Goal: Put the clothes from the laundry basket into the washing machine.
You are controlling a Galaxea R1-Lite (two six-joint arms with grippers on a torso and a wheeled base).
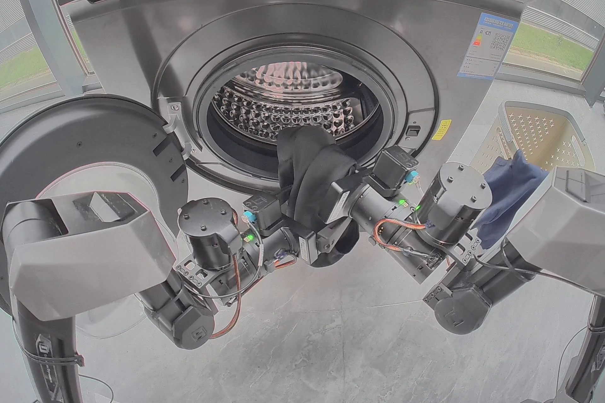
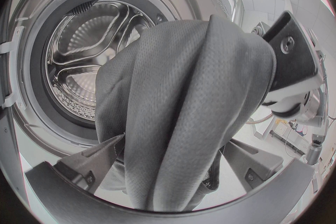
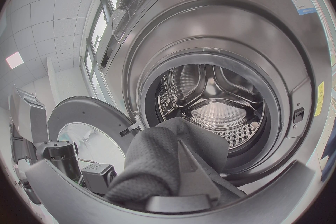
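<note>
The black garment (image 1: 309, 162) is held in the air directly in front of the open mouth of the washing machine (image 1: 441, 45). Its upper fold is level with the lower rim of the door seal (image 1: 208, 127), and its tail hangs below that rim, above the floor. No clothing is seen in the drum (image 1: 283, 102).

The right gripper (image 3: 168, 168) is judged to be closed on the upper part of the garment. One finger is visible and the other is covered by cloth. The fingers (image 2: 94, 158) of the left gripper (image 2: 174, 140) are spread wide on either side of the hanging cloth. No clamping is apparent, so the load is taken to be carried by the right gripper alone.

The following faults are to be anticipated:

- If the garment is released before it is carried past the seal, it is likely to be dropped onto the floor or left draped over the rim.
- If the hanging tail is not lifted, it may be snagged on the seal or later trapped by the door (image 1: 82, 140).
- The two grippers are placed very near each other, so contact between them is possible during the push inward.

A blue garment (image 1: 510, 187) is draped over the edge of the laundry basket (image 1: 567, 133), on the robot's right, and is yet to be loaded.
</note>
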